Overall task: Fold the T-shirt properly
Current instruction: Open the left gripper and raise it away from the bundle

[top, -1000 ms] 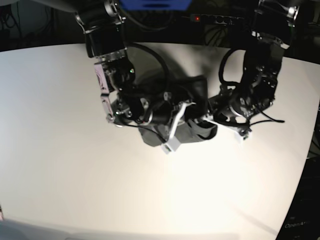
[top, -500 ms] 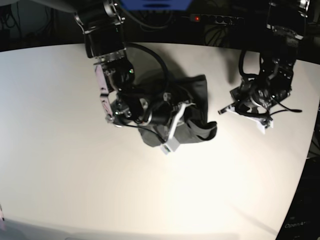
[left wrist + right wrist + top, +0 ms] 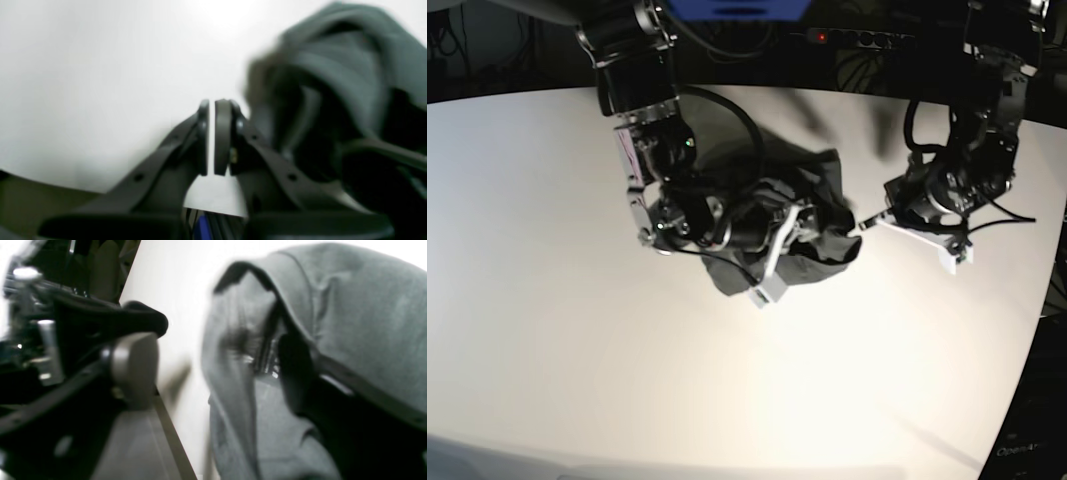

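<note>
A crumpled dark charcoal-grey T-shirt (image 3: 812,225) lies bunched near the middle of the white bench (image 3: 577,340), toward its far side. The right end effector (image 3: 785,250) sits on the heap with its jaws spread wide; in the right wrist view one pale pad (image 3: 133,368) stands clear of the fabric while the other finger shows dark in front of the grey cloth. The left end effector (image 3: 912,232) hangs just beside the shirt's edge, over bare bench, its two pads (image 3: 222,136) pressed nearly together with nothing between them.
</note>
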Motion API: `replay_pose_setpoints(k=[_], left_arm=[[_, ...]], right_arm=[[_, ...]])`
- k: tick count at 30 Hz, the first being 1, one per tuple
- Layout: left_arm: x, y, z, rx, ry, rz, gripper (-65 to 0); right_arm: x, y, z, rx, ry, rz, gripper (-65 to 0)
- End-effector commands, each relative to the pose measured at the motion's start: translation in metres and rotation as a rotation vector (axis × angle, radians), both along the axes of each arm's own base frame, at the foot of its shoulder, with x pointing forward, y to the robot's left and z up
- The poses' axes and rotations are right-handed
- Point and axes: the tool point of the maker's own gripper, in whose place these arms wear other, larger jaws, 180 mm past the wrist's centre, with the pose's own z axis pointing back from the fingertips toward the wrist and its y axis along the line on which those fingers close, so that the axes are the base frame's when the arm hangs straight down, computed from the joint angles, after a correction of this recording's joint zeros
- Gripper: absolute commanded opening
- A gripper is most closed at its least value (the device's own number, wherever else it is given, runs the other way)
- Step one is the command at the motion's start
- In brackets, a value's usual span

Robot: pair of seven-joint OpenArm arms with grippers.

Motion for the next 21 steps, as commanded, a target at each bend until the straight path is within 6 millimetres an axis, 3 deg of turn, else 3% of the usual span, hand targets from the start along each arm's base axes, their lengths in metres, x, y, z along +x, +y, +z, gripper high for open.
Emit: replay_pose_setpoints(k=[1,4,10,21], left_arm=[[0.007,0.004,0.009,0.013,-0.034,-0.002,-61.9],[0.002,0.002,0.007,0.001,0.0,-0.011,-61.9],[0.001,0.001,0.008,-0.002,0.001,-0.013,-61.9],[-0.001,0.026,0.011,0.036,0.008,0.023,-61.9]], right_arm=[[0.011,0.006,0.018,0.047,-0.044,-0.005,-4.4],[0.006,0.009,0.017,0.036,-0.04,0.022,-0.3],[-0.007,0.03,0.023,-0.02,-0.068,0.165,0.0],[0.009,0.01,-0.007,-0.094,0.303,-0.221,0.0]])
